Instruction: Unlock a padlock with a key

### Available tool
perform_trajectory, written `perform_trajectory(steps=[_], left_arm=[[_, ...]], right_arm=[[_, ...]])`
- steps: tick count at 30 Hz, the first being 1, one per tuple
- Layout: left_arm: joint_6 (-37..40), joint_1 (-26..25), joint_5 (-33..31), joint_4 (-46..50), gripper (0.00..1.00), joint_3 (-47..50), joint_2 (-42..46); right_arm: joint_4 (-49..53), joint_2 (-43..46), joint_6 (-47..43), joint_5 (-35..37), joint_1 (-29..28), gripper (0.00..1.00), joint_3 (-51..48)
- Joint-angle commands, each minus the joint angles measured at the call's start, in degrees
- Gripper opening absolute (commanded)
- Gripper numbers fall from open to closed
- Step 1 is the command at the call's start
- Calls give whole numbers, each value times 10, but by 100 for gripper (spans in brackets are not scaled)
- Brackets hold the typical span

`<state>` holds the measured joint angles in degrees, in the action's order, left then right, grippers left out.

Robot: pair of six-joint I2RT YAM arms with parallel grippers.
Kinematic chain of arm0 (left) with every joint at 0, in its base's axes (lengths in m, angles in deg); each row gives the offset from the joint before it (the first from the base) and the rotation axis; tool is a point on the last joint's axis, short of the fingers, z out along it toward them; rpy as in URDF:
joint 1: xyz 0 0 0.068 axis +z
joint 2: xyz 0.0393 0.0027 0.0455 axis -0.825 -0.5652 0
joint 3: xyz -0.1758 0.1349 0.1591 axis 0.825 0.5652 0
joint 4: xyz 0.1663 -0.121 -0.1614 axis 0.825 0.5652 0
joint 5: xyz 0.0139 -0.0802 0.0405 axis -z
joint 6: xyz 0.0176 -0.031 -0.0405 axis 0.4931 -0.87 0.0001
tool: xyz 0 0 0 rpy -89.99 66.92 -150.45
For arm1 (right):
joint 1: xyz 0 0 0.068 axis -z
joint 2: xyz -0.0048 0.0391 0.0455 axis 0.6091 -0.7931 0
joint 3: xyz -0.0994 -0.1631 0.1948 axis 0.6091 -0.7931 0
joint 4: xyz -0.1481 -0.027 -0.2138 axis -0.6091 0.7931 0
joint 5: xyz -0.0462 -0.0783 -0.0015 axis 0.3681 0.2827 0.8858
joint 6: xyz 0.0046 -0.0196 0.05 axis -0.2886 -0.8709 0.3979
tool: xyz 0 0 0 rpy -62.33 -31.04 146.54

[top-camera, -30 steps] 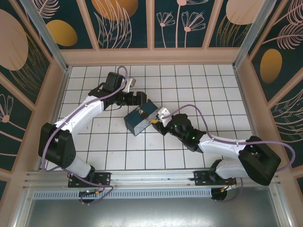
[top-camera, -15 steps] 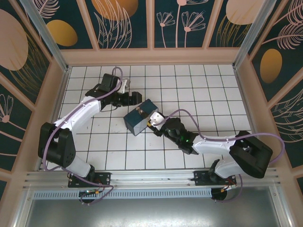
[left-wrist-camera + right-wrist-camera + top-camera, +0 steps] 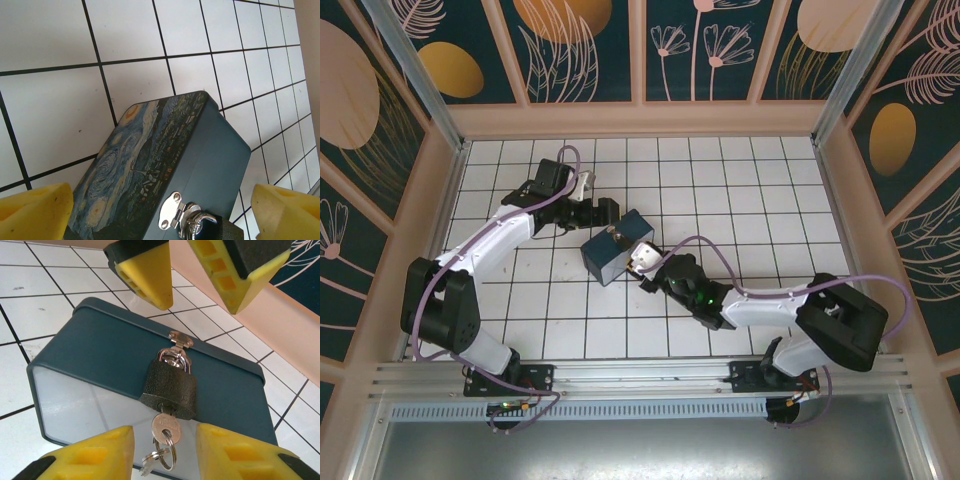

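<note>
Padlock (image 3: 167,387): dark pebbled body, silvery shackle through box (image 3: 100,350) hasp (image 3: 180,338), key (image 3: 165,426) seated below. Right gripper (image 3: 165,441) part open, left gripper (image 3: 160,200) spread wide.

Padlock (image 3: 169,390): dark, rough-textured body, thin silvery shackle (image 3: 174,359). Shackle threaded through silver hasp (image 3: 180,339) on long face of blue box (image 3: 100,345); both legs seated in body, looks shut. Body lies flat against box face, keyhole end away from hasp.
Key (image 3: 165,426): small, silvery, round head. Blade sunk in keyhole, head sticking out. Split ring (image 3: 169,449) through head, second key (image 3: 149,463) on it.
Left wrist view: shackle curve and corner of dark body at bottom edge.
</note>
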<state>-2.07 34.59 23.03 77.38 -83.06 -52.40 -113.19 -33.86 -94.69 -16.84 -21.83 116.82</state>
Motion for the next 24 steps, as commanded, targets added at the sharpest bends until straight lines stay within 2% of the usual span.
perform_trajectory(steps=[1, 6, 20, 24], left_arm=[[4, 1, 0, 5, 92, -3, 2], [4, 2, -8, 5, 92, -8, 10], [6, 2, -6, 2, 91, 10, 17], [10, 2, -7, 6, 91, 9, 18]], right_arm=[[-31, -15, -8, 21, -3, 33, -5], [-52, -22, -1, 25, -2, 28, -8], [-63, -38, -6, 44, -3, 25, -3], [-69, -44, -2, 44, -3, 20, -3]])
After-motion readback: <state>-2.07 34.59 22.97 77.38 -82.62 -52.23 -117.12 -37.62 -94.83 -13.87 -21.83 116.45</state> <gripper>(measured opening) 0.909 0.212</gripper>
